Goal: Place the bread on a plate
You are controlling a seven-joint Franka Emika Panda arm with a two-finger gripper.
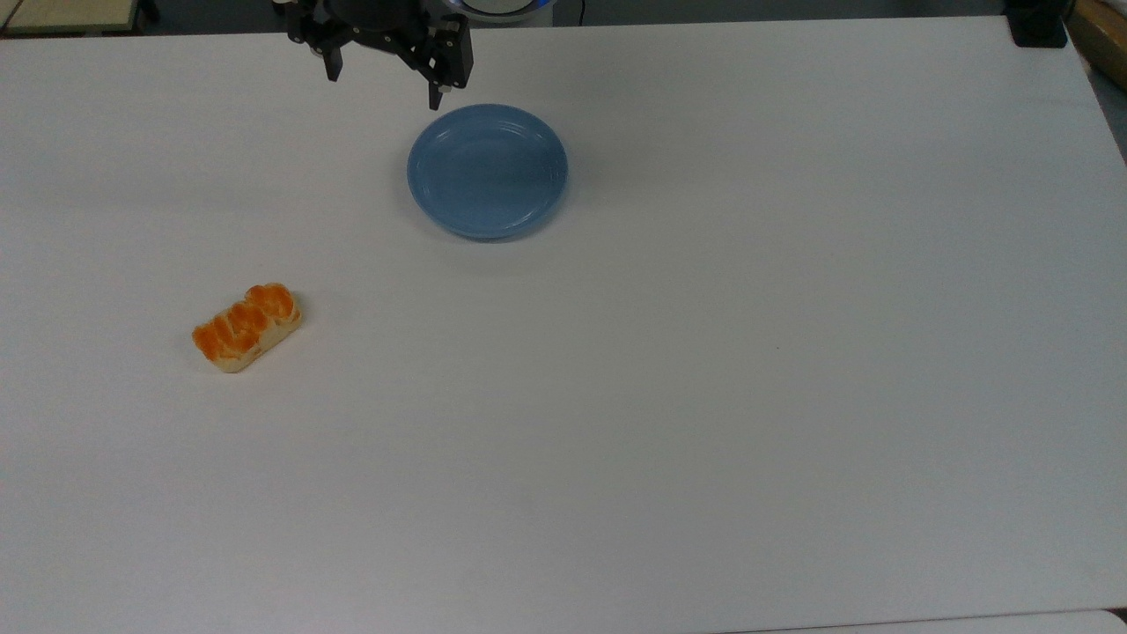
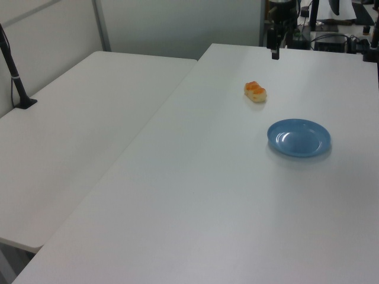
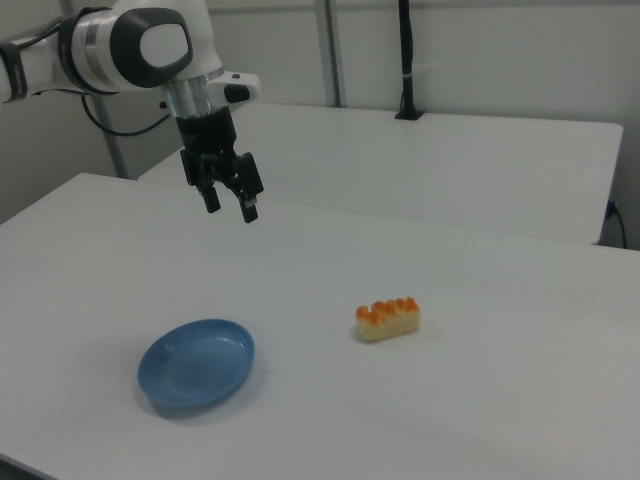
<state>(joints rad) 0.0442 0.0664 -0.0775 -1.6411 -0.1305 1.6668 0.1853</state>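
The bread is a small loaf with an orange-brown segmented top, lying on the white table at the top view's left. It also appears in the left view as bread and in the right view as bread. The blue plate sits empty, apart from the loaf; it is the plate and plate in the side views. My gripper hangs open and empty above the table, just beyond the plate's far rim, seen again as gripper and gripper.
A second white table adjoins this one, with a black post clamped at its far side. A black block stands at the top view's upper right corner. The table's front edge runs along the top view's bottom.
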